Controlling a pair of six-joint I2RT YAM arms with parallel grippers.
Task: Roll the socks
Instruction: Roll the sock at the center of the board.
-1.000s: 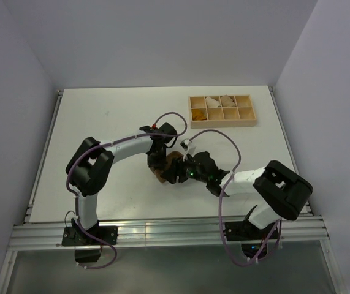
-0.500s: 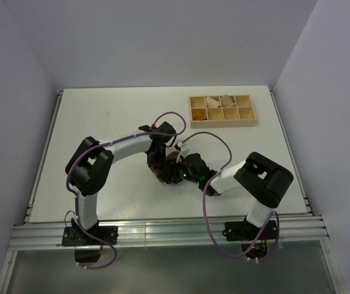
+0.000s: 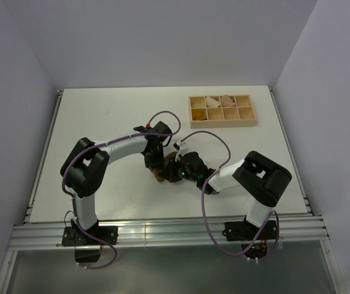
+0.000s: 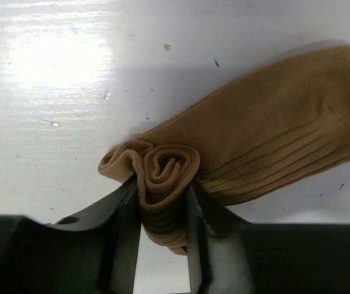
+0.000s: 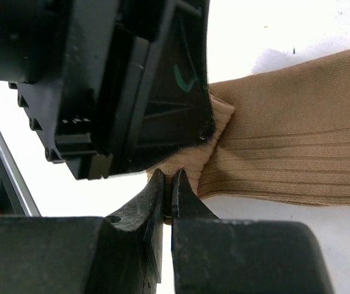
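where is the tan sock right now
In the top view the sock lies near the middle of the table, down-left of the wooden tray, between both grippers. The left gripper pinches its rolled end; the right gripper nips its edge.

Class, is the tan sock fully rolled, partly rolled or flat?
Partly rolled: one end of the tan sock coils in a spiral held in the left gripper; the rest lies flat.

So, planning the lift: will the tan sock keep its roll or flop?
Probably floppy: the tan sock lies limp and flat beyond its rolled end. The roll looks loose, so it would likely unwind if the left gripper let go. Ribbed knit probably grips well.
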